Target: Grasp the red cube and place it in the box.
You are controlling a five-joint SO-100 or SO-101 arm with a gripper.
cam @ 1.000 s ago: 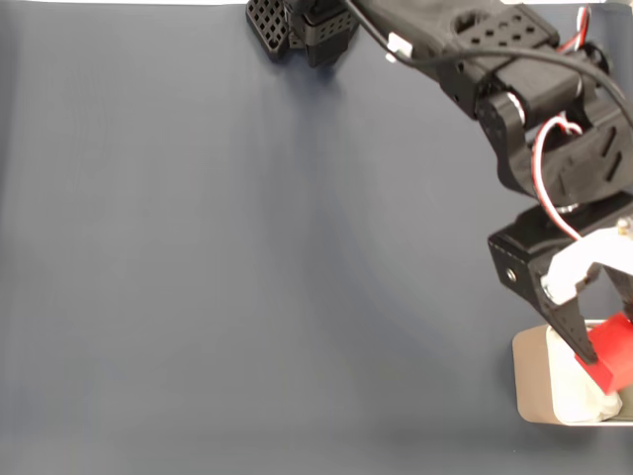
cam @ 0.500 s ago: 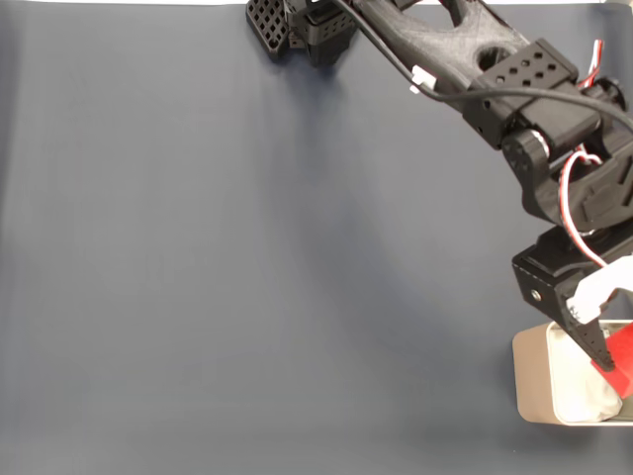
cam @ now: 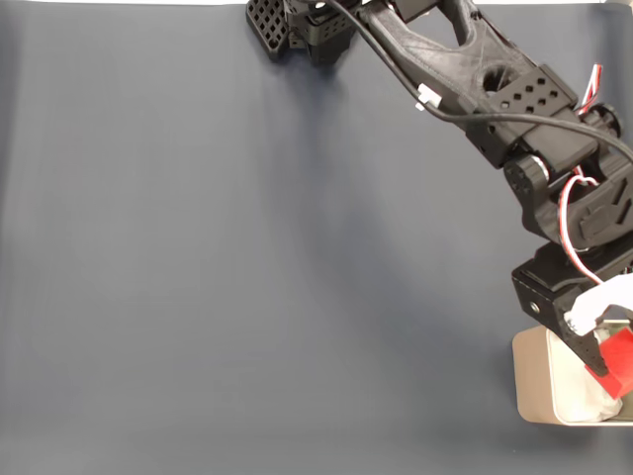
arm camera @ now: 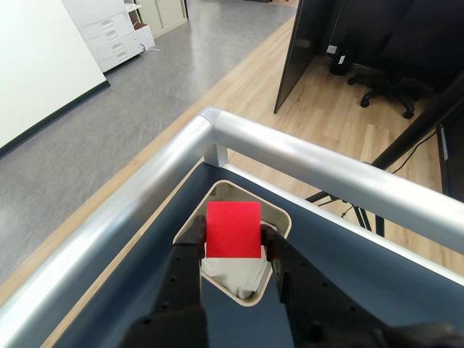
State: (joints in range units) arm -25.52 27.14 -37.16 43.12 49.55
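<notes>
gripper [arm camera: 233,235] lowered further, red cube [arm camera: 233,230] clamped above box [arm camera: 279,214], no writing

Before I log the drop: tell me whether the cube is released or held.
Held. In the wrist view the cube sits clamped between the hand's fingers, above the box padding.

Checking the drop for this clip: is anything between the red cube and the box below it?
Nothing visible. The hand holds the red cube directly over the open box; in the wrist view, white padding lies inside the box beneath the cube. The fixed view shows the cube above the box.
</notes>
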